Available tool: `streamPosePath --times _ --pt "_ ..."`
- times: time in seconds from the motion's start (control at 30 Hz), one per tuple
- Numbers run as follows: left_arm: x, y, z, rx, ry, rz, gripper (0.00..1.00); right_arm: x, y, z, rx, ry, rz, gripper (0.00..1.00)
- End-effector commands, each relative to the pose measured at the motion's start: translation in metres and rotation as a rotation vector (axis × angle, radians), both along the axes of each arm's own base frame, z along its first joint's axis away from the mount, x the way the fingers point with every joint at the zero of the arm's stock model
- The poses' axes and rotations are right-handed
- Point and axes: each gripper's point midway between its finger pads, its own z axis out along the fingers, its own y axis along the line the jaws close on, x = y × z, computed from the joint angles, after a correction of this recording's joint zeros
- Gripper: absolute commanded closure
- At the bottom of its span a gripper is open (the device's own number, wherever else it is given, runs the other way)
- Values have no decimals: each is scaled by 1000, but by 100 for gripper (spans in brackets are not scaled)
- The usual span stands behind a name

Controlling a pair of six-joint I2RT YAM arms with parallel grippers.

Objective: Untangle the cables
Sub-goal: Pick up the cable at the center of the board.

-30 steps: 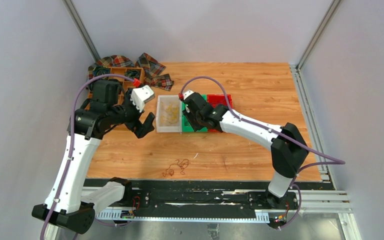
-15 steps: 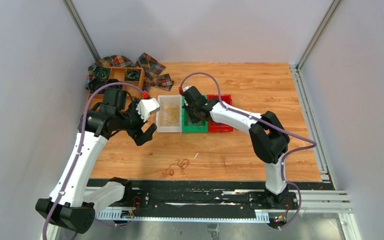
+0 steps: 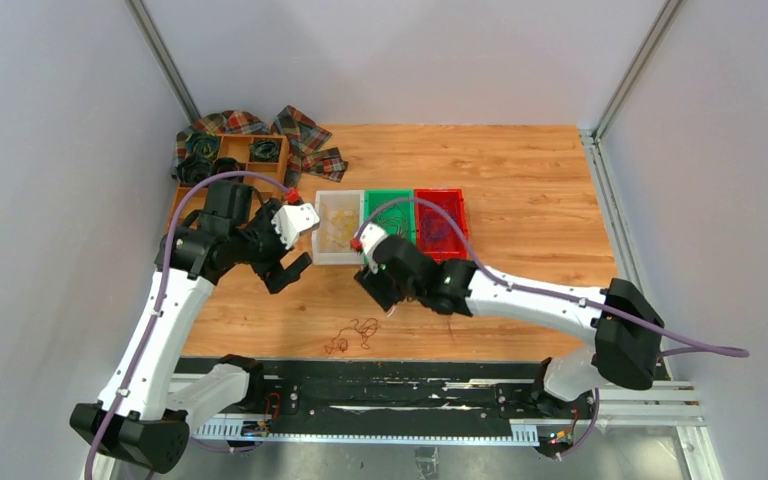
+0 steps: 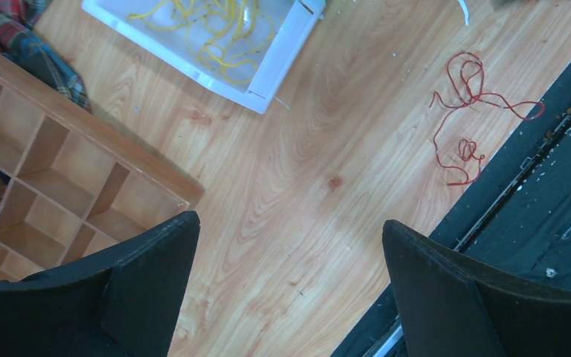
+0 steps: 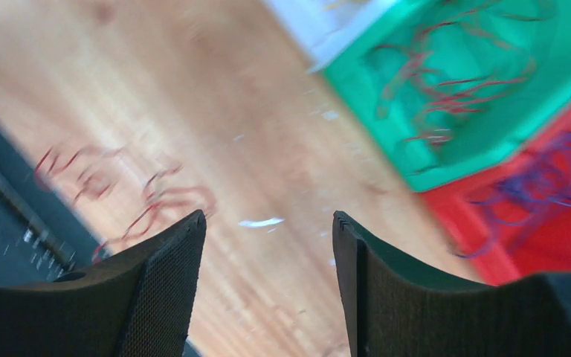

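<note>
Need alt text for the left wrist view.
The left gripper hangs open and empty over the wooden table. A loose red cable lies tangled at upper right; a white bin of yellow cables sits at top, a wooden compartment tray at left.

Wooden table (image 3: 520,170), light grain.
Three bins in row mid-table, walls touching: clear bin (image 3: 318,228) left, green bin (image 3: 388,193) middle, red bin (image 3: 463,225) right.
Wooden divided box (image 3: 232,147) at far-left corner, well apart from bins.
Black coiled rolls (image 3: 266,150) in its far compartments; near compartments bare.
Plaid cloth (image 3: 305,130) bunched under and behind box.
Small white scrap (image 3: 392,311) on bare wood near front.
Black rail strip (image 3: 410,378) along near edge.
</note>
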Motion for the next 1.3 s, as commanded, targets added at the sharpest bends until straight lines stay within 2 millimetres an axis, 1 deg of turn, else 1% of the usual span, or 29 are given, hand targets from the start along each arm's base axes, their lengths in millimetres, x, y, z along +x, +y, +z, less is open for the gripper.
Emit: streamPosePath --times 0.0,0.07,0.13,0.23,0.3,0.37,0.43,0.47,0.53,0.6,0.63,0.67,0.83,0.9,0.97,1.1,1.13,1.17,1.27 --pt "6 3 11 2 -83 -4 2 -68 24 -45 -68 78 276 37" --pt "6 4 10 3 -83 -7 2 -82 33 -61 -94 93 339 38" --pt "5 4 8 8 -81 -8 2 -88 42 -72 -106 94 385 39" --pt "6 4 9 4 -75 -2 2 -87 51 -86 -133 96 408 40" --pt "7 2 12 -7 -75 1 2 -84 54 -94 -157 93 414 43" --pt "7 1 15 -13 -79 0 2 -81 55 -103 -188 96 412 48" --pt "8 0 17 -17 -83 0 2 -77 53 -109 -220 100 399 56" --pt "8 0 17 -20 -82 2 2 -75 52 -110 -226 102 389 61" --pt "8 -1 19 -28 -83 2 2 -67 49 -108 -221 96 356 76" --pt "7 -2 20 -35 -83 -1 2 -57 47 -96 -187 84 320 92" --pt "6 -3 19 -38 -80 -4 2 -53 47 -87 -160 81 308 98" --pt "5 -4 18 -43 -79 -9 2 -51 46 -80 -132 78 299 99" --pt "-3 -10 8 -74 -40 -39 2 -43 49 -40 4 54 272 99" --pt "-5 -13 4 -82 -25 -49 2 -40 47 -33 43 57 259 99" --pt "-5 -13 3 -84 -19 -50 2 -41 42 -40 42 78 264 98" --pt "-5 -13 6 -80 -36 -59 2 -49 35 -66 23 173 321 72" --pt "-5 -12 7 -78 -41 -60 2 -51 35 -72 17 189 340 68" --pt "-4 -12 8 -77 -46 -60 2 -55 35 -78 13 211 364 65" --pt "-4 -11 10 -74 -53 -54 2 -63 37 -91 2 269 416 62"
